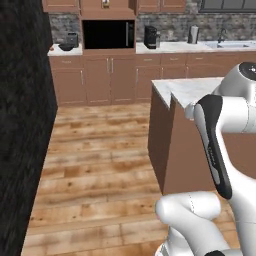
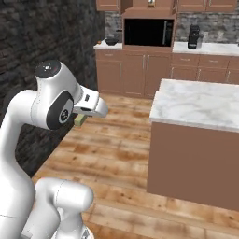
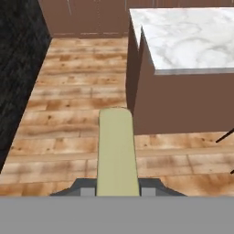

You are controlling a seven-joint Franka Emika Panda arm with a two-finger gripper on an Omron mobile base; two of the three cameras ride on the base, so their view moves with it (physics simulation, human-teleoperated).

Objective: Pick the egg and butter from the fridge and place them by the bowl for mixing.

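Hand view: the butter [image 3: 117, 151] is clamped in the shut claw [image 3: 118, 189] above bare floor, where any slip would drop it.

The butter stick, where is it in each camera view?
Left base view: not in it.
Right base view: the butter peeks out under the wrist, left of centre.
Hand view: bottom centre, held in the gripper.
Shared landmark: the marble island counter.
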